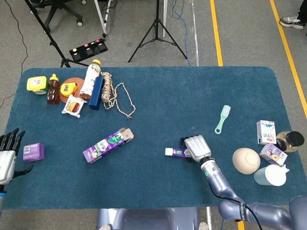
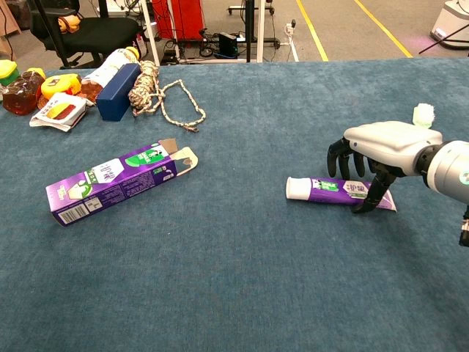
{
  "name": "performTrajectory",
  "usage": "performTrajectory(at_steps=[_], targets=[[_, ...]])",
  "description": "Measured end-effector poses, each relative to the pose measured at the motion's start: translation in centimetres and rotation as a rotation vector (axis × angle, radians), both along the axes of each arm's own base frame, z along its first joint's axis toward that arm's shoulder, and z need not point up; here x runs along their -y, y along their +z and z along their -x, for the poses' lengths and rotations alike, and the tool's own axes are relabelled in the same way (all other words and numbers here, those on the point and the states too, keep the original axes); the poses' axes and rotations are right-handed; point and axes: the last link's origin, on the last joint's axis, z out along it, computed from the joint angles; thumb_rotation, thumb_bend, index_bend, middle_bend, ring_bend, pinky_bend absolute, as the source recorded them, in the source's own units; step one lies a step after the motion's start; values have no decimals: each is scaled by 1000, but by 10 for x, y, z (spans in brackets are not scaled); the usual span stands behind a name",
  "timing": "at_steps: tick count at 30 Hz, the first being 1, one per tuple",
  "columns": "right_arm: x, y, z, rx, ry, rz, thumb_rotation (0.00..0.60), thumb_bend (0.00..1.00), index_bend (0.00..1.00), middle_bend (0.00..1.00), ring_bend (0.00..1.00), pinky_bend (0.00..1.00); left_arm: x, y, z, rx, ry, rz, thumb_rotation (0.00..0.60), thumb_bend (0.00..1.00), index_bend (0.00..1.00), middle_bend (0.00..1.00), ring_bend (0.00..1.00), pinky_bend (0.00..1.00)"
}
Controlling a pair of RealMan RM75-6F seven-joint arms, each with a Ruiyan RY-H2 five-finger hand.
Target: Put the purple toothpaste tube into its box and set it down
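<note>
1. Blue cloth covered the table (image 1: 192, 86); the purple toothpaste tube (image 2: 333, 188) lay flat, long axis left-right, cap toward the box (image 2: 110, 182).
2. The right hand (image 2: 381, 150) arched directly over the tube's tail, fingers curled around it, not yet clamped.
3. The left hand (image 1: 7, 160) hovered spread and empty, well apart.

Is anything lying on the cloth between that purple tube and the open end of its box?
Nothing visible: only bare blue cloth lies between the purple toothpaste tube and the purple cardboard box.
</note>
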Motion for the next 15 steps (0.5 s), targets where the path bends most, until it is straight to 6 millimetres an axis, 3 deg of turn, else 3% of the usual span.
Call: performTrajectory(at_steps=[6,10,15], targets=[[-1,-5,2,8,9,-9,600,292,459,515,524,510,0,0,0,1,1,1,600,73,0,0,0,42],[-2,-5,0,23,32,-4,600,438,487,554,562,544,-1,-1,1,3,5,5,600,75,0,0,0,42],[-4,-4,1,30,51,0,600,468,487,554,562,545,-3,-4,1,6,14,30,600,74,0,0,0,42]])
